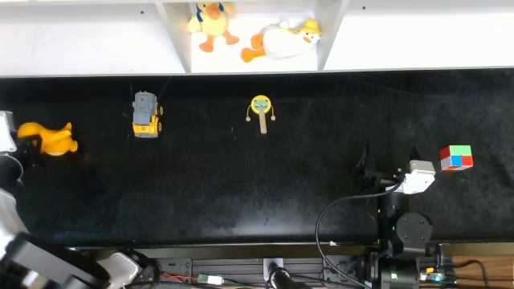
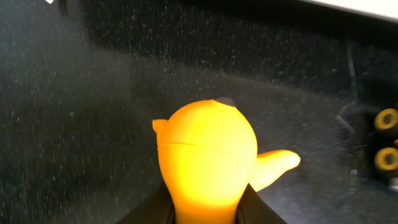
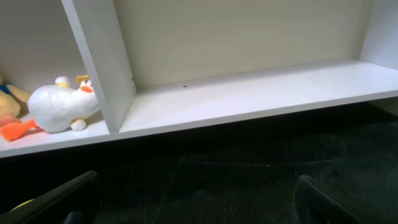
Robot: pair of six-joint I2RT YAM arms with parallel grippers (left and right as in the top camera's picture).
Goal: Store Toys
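Orange duck is gripped between the fingers of the left hand at the far left of the black tabletop. Right hand is held open at the tabletop's right, faced toward the white shelf. Truck, rattle and cube are noted on the tabletop, well apart.

In shelf at 12 o'clock plush duck and plush goose, duck figure at 9, truck at 10, cube at 3
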